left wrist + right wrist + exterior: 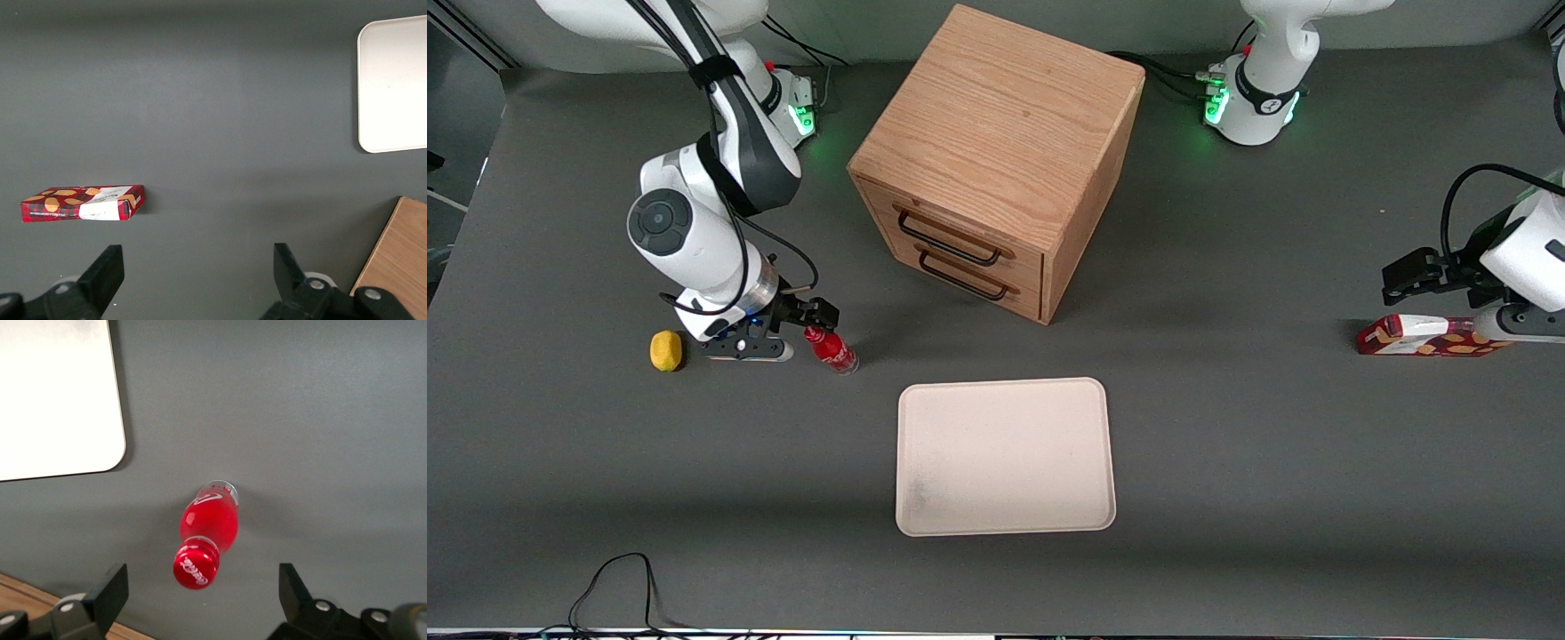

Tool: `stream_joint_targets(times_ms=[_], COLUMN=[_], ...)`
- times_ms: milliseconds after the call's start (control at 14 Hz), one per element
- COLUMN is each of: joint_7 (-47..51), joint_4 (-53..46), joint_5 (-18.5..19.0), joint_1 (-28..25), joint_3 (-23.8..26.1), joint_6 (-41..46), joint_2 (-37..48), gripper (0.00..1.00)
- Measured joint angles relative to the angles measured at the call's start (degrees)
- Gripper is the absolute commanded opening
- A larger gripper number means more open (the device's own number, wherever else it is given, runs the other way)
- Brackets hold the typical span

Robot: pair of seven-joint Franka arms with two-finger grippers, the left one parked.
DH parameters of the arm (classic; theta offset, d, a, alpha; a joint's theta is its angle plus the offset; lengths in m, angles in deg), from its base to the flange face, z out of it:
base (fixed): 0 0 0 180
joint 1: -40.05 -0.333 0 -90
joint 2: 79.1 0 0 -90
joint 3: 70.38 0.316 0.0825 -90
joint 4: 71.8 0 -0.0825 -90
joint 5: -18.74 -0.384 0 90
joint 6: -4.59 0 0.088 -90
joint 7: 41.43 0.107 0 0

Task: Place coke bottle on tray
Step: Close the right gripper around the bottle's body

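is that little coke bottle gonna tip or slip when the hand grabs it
Probably tippy: the coke bottle stands upright on a narrow clear base, tall for its width. Its smooth rounded body may slip or twist between flat fingers. The hand is open above it, fingers either side of the cap, so an off-centre close could knock it over.

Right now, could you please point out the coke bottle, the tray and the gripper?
coke bottle [208, 523]: right wrist view, red body.
tray [1005, 524]: front view, near rim.
gripper [203, 587]: right wrist view, open, above the bottle's cap.
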Motion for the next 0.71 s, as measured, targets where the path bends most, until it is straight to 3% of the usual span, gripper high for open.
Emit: stream_joint_targets(times_ms=[571,643,714], joint_7=[0.0,0.0,0.0], joint_4=[0.2,0.2,0.2], joint_5=[0.4,0.4,0.4], joint_1=[-0.5,-0.5,-0.5], joint_3=[0.0,0.0,0.0], joint_6=[-2.8,-2.8,-2.8], joint_2=[-2.4,-2.4,-2.5], gripper=[0.98,0.94,0.83])
